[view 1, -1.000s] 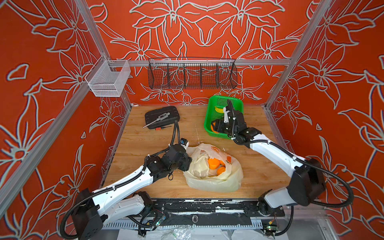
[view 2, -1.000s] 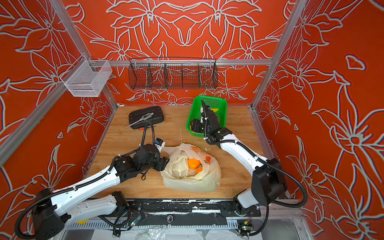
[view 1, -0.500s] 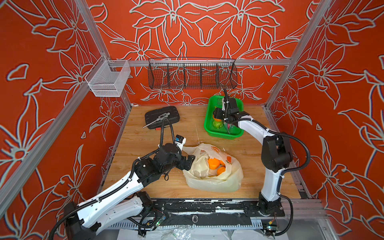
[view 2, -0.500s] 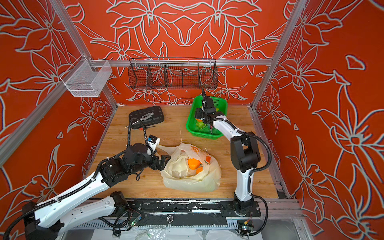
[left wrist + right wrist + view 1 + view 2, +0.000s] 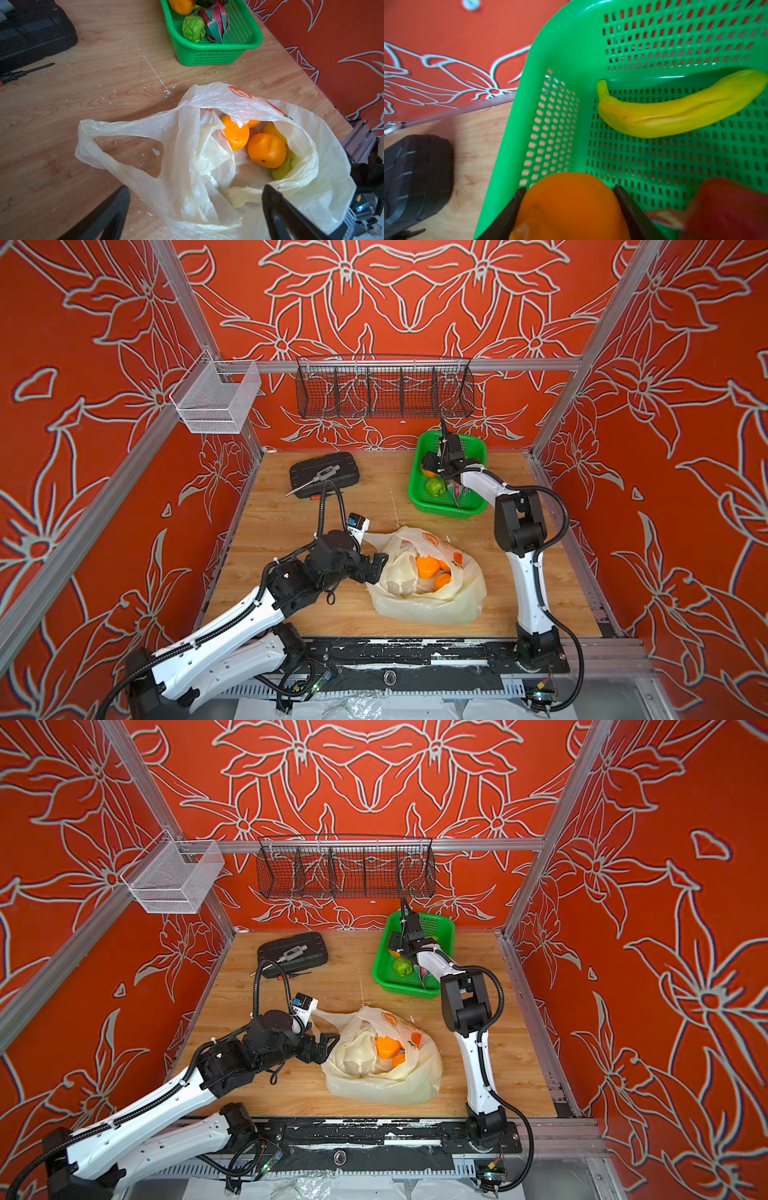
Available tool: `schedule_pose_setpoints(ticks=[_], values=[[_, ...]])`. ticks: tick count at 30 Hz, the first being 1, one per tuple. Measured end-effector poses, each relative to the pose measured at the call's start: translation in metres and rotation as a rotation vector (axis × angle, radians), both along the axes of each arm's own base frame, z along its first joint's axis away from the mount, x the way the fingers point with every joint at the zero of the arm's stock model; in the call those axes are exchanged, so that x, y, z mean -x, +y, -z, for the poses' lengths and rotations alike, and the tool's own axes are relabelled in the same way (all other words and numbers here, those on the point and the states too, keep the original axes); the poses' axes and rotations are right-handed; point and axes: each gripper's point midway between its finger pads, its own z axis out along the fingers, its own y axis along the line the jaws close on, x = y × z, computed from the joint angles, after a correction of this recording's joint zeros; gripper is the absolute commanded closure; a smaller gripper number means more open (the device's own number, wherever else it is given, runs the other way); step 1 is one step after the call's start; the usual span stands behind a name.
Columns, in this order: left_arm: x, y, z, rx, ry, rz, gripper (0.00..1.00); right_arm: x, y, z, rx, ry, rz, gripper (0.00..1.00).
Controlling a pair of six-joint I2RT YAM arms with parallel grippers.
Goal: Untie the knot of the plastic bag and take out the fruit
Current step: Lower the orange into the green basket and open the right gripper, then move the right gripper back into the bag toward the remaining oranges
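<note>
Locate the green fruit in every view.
Both top views: green fruit in the green basket, toward its near left corner.
Left wrist: in the basket, beside the dragon fruit.
Right wrist: not in it.
Shared landmark: the green basket.

plastic bag (image 5: 187, 170) pale yellowish, orange prints | fruit (image 5: 566, 207) orange | basket (image 5: 554, 41) green | banana (image 5: 675, 112) yellow | walls (image 5: 415, 302) orange-red, white flower outlines

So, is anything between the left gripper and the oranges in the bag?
Only the bag itself. Its mouth gapes open and the oranges show uncovered, but loose folds of its near wall lie crumpled between the open left gripper and them. Nothing else visible stands in the way.
</note>
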Motion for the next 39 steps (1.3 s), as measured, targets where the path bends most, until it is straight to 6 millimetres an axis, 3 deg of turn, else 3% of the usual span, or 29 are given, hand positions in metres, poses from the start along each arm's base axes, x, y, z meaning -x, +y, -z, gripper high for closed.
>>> schedule_pose_setpoints(ticks=[6,11,15,19,22,26,29,33,39], values=[[0.001,0.001,-0.005,0.014,-0.010,0.000,0.03,-0.002,0.003,0.034,-0.022,0.091,-0.004,0.28],[0.002,0.001,-0.005,0.016,-0.010,0.003,0.03,0.007,0.001,0.043,0.004,0.144,-0.011,0.14],[0.003,-0.001,-0.004,0.017,-0.004,0.010,0.03,0.018,-0.003,0.027,0.026,0.139,-0.030,0.05],[0.003,-0.005,0.002,0.008,0.018,0.023,0.03,0.047,-0.009,-0.015,0.032,0.097,-0.062,0.04],[0.003,-0.011,0.011,-0.005,0.055,0.046,0.02,0.087,-0.010,-0.063,0.021,0.036,-0.103,0.06],[0.005,-0.021,0.023,-0.009,0.104,0.081,0.01,0.157,-0.005,-0.125,-0.007,-0.063,-0.188,0.09],[0.008,-0.028,0.025,0.007,0.126,0.111,0.01,0.220,0.013,-0.149,-0.023,-0.108,-0.288,0.11],[0.018,-0.037,0.033,0.029,0.161,0.154,0.00,0.294,0.036,-0.146,-0.021,-0.079,-0.415,0.16],[0.036,-0.045,0.049,0.040,0.218,0.224,0.01,0.373,0.052,-0.112,-0.041,0.057,-0.515,0.25]])
